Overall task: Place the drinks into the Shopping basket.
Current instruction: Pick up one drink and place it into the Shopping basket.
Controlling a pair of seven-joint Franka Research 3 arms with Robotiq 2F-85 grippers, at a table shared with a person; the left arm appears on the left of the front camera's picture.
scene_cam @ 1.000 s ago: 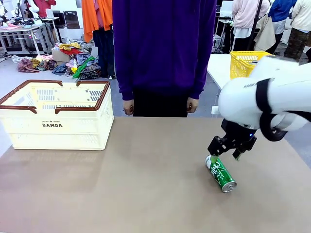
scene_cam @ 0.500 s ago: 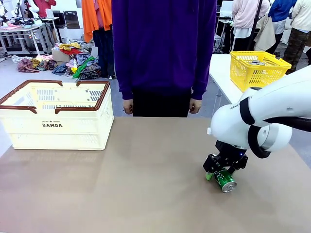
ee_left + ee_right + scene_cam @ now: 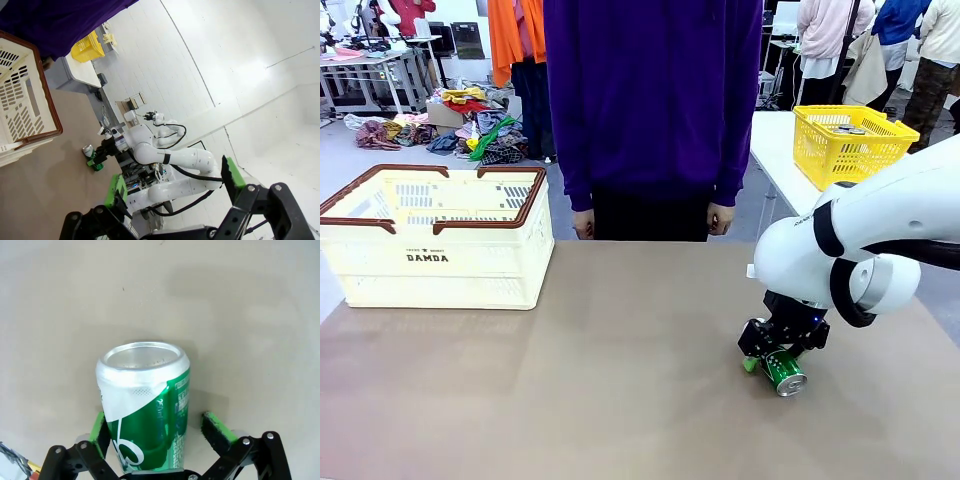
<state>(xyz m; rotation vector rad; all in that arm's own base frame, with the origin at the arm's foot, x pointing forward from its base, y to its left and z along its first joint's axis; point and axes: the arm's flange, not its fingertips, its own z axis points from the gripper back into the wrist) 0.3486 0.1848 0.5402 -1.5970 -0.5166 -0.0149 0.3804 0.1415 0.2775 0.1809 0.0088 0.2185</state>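
A green can (image 3: 783, 372) lies on its side on the brown table, right of centre. My right gripper (image 3: 770, 357) is down on it, jaws straddling its body. In the right wrist view the can (image 3: 145, 400) points its silver end away from me; one green pad (image 3: 100, 426) rests against its side, while the other pad (image 3: 216, 429) stands a small gap clear, so the right gripper (image 3: 157, 429) is open. The Shopping basket (image 3: 430, 255), cream with a brown rim, stands at the far left. My left gripper (image 3: 172, 182) hangs open in the air, holding nothing.
A person in a purple top (image 3: 655, 100) stands at the table's far edge, hands (image 3: 717, 217) down at their sides. A yellow basket (image 3: 855, 140) sits on another table at the back right. Bare tabletop lies between the can and the Shopping basket.
My right arm has come down from above the can and set its fingers around it. Over the last half second it barely moved. The basket and the left arm stayed put.
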